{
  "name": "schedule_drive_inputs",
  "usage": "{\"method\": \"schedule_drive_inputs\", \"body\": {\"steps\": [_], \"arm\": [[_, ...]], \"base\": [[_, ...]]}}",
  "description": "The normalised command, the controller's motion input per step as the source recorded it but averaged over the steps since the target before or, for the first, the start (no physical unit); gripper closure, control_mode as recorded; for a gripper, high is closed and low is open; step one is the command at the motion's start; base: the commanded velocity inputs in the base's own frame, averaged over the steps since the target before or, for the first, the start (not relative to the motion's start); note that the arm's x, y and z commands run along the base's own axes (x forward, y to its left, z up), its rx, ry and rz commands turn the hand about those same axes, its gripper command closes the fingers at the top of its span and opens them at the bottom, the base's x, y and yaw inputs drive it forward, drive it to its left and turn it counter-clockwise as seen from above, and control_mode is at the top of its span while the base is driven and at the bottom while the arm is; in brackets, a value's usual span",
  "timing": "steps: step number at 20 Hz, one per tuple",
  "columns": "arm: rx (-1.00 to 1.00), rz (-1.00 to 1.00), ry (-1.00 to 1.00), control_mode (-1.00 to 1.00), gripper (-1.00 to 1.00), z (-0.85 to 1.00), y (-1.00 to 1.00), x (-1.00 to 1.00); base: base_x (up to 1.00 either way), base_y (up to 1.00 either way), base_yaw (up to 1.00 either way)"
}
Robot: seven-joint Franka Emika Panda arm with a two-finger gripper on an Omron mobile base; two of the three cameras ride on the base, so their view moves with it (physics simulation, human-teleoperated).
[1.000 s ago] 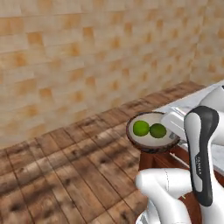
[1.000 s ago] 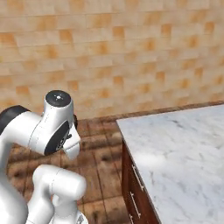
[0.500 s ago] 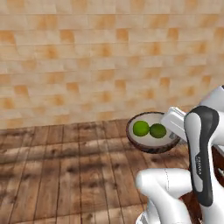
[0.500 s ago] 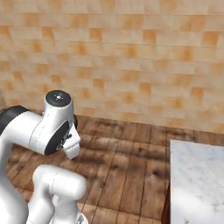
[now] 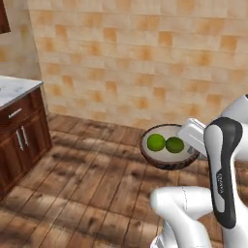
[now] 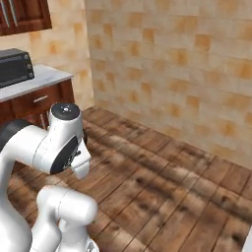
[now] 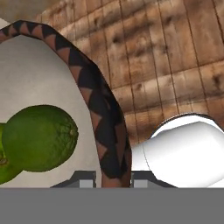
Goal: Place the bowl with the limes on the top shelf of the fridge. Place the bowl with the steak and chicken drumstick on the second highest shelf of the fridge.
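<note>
Currently the two-finger gripper is clamped on the rim of the round shallow bowl, dark brown outside and pale grey-beige inside. In the hand view the rim, banded with brown triangles, runs up from between the finger bases at the bottom edge, one jaw inside the bowl and one outside.

Two round green limes lie inside the bowl, touching each other, just ahead of the gripper on the inner side of the rim. In the hand view the nearer lime sits left of the clamped rim, resting on the pale interior; the second shows as a sliver at the left edge.

From the left base view the bowl hangs in the air at the hand, roughly level, above the brown wooden plank floor, with the white wrist body at its far right side.

Beyond the bowl stands a tan and orange tiled wall. Far left of the hand is a dark brown wooden cabinet with a pale marble top. The right base view shows a dark grey toaster oven on that counter.
</note>
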Motion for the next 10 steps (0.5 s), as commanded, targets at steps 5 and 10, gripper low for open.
{"method": "schedule_drive_inputs", "body": {"steps": [5, 10], "arm": [[0.00, 0.00, 0.00, 1.00, 1.00, 0.00, 0.00, 0.00], [0.00, 0.00, 0.00, 1.00, 1.00, 0.00, 0.00, 0.00]], "base": [[0.00, 0.00, 0.81], [0.01, 0.00, 0.91]]}}
